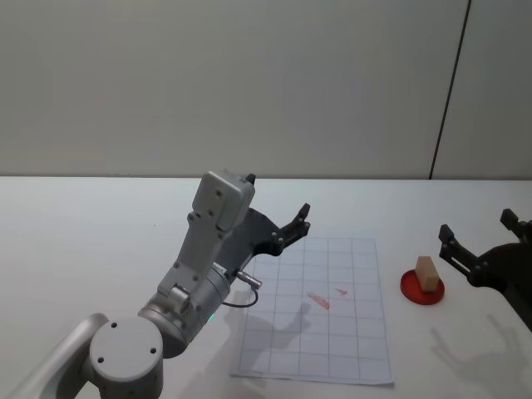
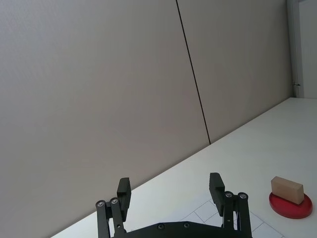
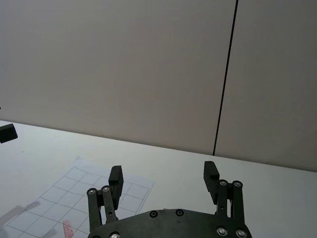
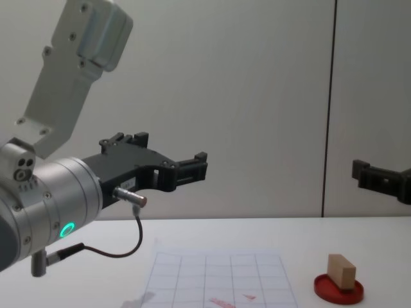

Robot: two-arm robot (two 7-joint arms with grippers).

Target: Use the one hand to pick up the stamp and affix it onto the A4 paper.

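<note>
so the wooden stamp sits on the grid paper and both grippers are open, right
No: the wooden stamp stands on the red dish beside the grid paper, as the head view shows. The left gripper and right gripper are open.

Left arm bent at the elbow; left gripper (image 1: pixel 293 226) raised, pointing forward, fingers spread wide. Right gripper (image 1: pixel 475 229) held aloft at right, fingers equally spread.

We're in what looks like a bare robotics lab or test room: a plain grey panelled wall (image 1: pixel 208 83) split by one dark seam (image 1: pixel 450 87), a clean white table (image 1: pixel 83 216) running right up to it, and a cabled robot arm (image 4: pixel 58 199) glowing with a green light ring (image 4: pixel 66 229).
</note>
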